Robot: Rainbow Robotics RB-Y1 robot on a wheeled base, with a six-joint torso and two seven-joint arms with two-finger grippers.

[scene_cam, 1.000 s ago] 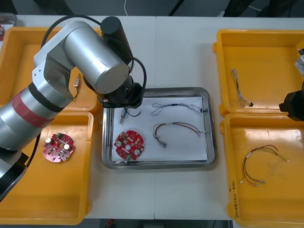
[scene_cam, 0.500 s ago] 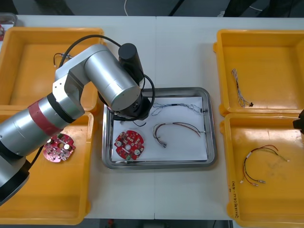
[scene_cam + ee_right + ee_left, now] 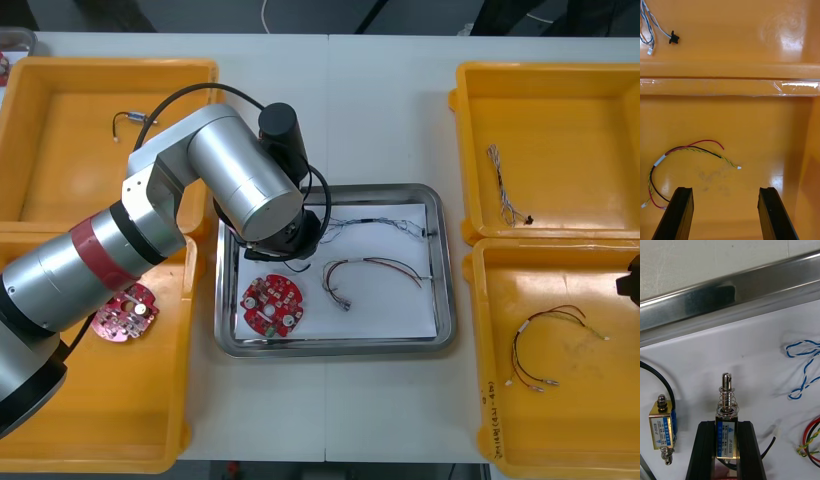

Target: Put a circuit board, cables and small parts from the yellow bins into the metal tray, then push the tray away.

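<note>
Your left gripper [image 3: 727, 426] pinches small metal part [image 3: 726, 405] by body, plunger forward, likely so it lands flat. It hangs low over metal tray [image 3: 733, 296], far left corner, beside second metal part [image 3: 661, 425]. Circuit board [image 3: 272, 305], blue and white cable [image 3: 805, 369], red and yellow cable [image 3: 372, 261] lie in tray. Your right gripper [image 3: 725, 197] is spread, idle over near right yellow bin [image 3: 763, 123]. Light table [image 3: 380, 110] underneath.

Place: electronics workshop | signs: yellow bins [image 3: 70, 130], metal tray [image 3: 330, 347], circuit boards [image 3: 272, 304], cables [image 3: 372, 264]
</note>
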